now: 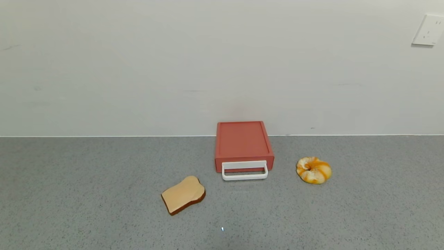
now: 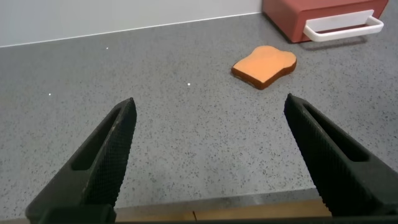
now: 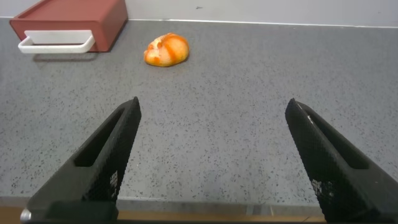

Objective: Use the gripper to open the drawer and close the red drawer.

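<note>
Both hands are raised above the table at the near table point(image 1: 69, 194) edge, outside the head view: left hand point(image 2: 208, 165) spread wide, right hand point(image 3: 211, 165) likewise, neither holding anything. Bread slice point(image 1: 183, 194) lies left of centre. Red drawer point(image 1: 243, 146) stands against the wall, apparently closed, white handle point(image 1: 245, 171) facing forward for access. Glazed bun point(image 1: 313, 169) right.

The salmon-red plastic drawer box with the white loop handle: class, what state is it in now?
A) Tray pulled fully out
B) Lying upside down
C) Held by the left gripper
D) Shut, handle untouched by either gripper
D: the salmon-red plastic drawer box sits closed, its white loop handle free, with the left gripper and right gripper open and far back.
</note>
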Robot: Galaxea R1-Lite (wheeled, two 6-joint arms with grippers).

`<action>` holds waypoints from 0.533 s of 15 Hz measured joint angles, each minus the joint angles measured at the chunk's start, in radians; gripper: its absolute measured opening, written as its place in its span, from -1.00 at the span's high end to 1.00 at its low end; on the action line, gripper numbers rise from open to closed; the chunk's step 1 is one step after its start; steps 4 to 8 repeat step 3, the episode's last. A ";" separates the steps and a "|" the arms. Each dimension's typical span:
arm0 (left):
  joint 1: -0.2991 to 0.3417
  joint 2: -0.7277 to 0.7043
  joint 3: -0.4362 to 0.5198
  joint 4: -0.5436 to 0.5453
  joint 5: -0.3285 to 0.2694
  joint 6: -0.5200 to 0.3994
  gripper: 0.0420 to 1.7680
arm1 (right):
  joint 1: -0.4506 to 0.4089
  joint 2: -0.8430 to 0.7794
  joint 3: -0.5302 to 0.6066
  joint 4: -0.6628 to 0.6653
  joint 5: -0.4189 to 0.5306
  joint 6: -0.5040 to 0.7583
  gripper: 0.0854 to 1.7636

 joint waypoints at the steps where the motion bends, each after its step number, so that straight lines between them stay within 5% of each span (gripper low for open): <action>1: 0.000 0.000 0.000 -0.001 0.000 -0.001 -0.94 | 0.000 0.000 0.000 0.000 0.000 0.000 -0.94; 8: 0.000 0.000 0.000 0.001 0.002 -0.020 -0.94 | 0.000 0.000 0.000 0.000 0.000 0.000 -0.94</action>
